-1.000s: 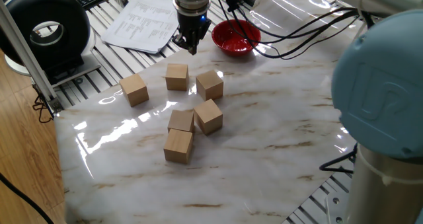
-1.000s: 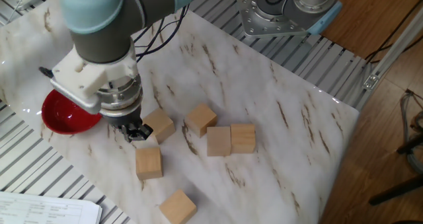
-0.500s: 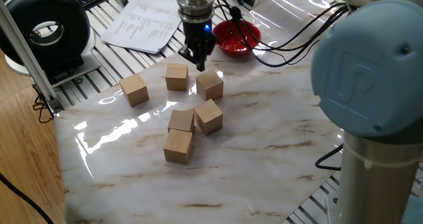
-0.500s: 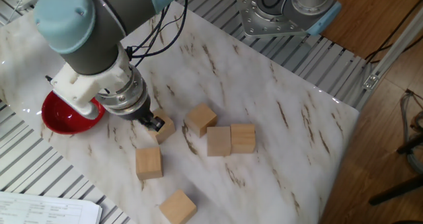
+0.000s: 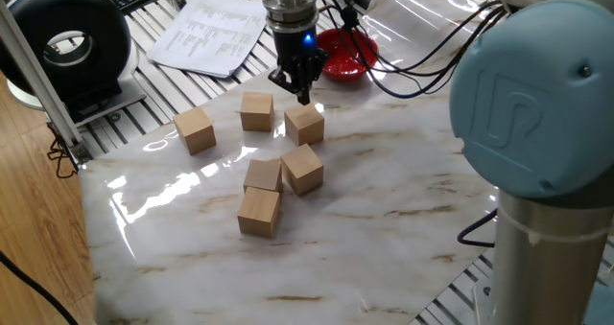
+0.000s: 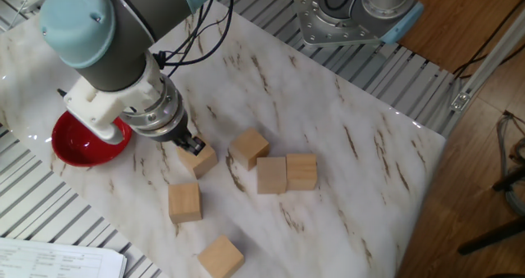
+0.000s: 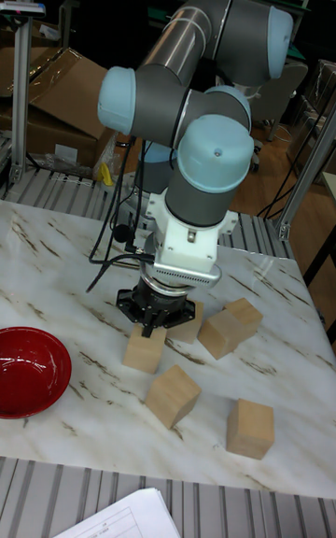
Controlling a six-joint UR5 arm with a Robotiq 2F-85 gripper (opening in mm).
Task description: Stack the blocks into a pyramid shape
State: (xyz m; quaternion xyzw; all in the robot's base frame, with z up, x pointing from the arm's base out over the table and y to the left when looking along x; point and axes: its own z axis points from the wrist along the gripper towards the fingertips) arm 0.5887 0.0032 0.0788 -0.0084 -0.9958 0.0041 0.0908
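Over the desk: gripper (image 5: 305, 93) hangs directly above one block, fingertips at or just above its top face; whether they touch it I cannot tell.
Gripper state: fingers look narrow and close together in one fixed view, with nothing between them; whether fully pressed together cannot be read from any view.
Target block (image 5: 304, 124): sits on the marble desk (image 5: 403, 200), nearest the red bowl (image 5: 347, 55). Judged the first pick, since the gripper is centred over it.
Block count: six, all lying flat on the desk, none stacked. Pyramid not yet begun.
Layout: two blocks (image 6: 286, 173) touching side by side in the other fixed view; one more (image 6: 248, 148) just beside them, turned at an angle; one (image 6: 184, 202) near the target; one (image 6: 220, 256) well apart toward the paper edge.
Why scattered: judged a loose starting spread, leaving finger room around most blocks; the touching pair would need separating.
Red bowl: one, beside the blocks, apparently empty.
Papers (image 5: 206, 33): one stack off the marble, not part of the job.
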